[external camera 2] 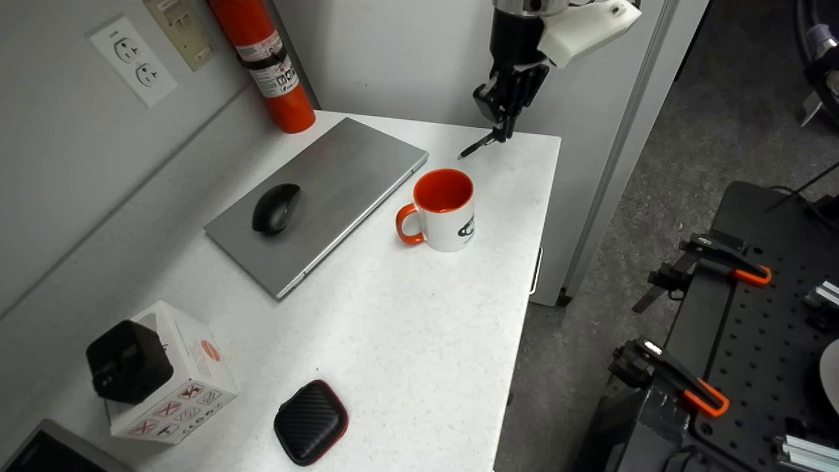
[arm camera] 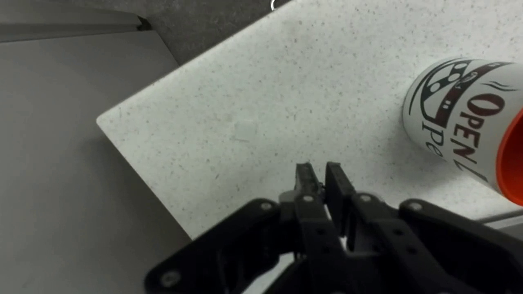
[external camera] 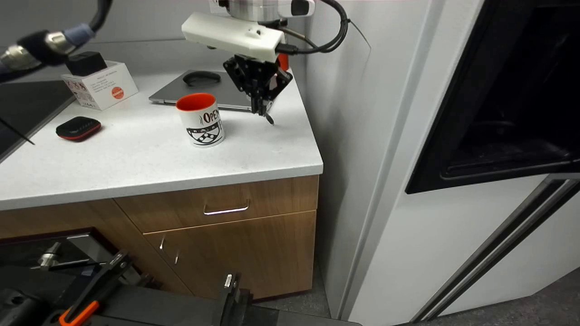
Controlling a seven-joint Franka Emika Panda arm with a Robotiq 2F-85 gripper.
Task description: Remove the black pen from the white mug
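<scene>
Black pen (external camera 2: 476, 146) in claw (external camera 2: 503, 136), clear of white mug (external camera 2: 455, 226)

Claw pinching pen over white counter (external camera 2: 406, 341). Pen long axis slanted, free end (external camera 2: 465, 155) jutting from claw, down-left in an exterior view; can't tell if it touches counter. Mug upright near claw, apart from it, closest obstacle. Pale side panel (external camera: 342, 99) on claw's opposite side. Closed laptop (external camera 2: 341, 177) near claw, carrying black mouse (external camera 2: 275, 210); fire extinguisher (external camera 2: 265, 65) by laptop's corner. Well apart from claw: red-trimmed black case (external camera 2: 310, 423), then white box (external camera 2: 196, 383) bearing black block (external camera 2: 129, 362).
</scene>
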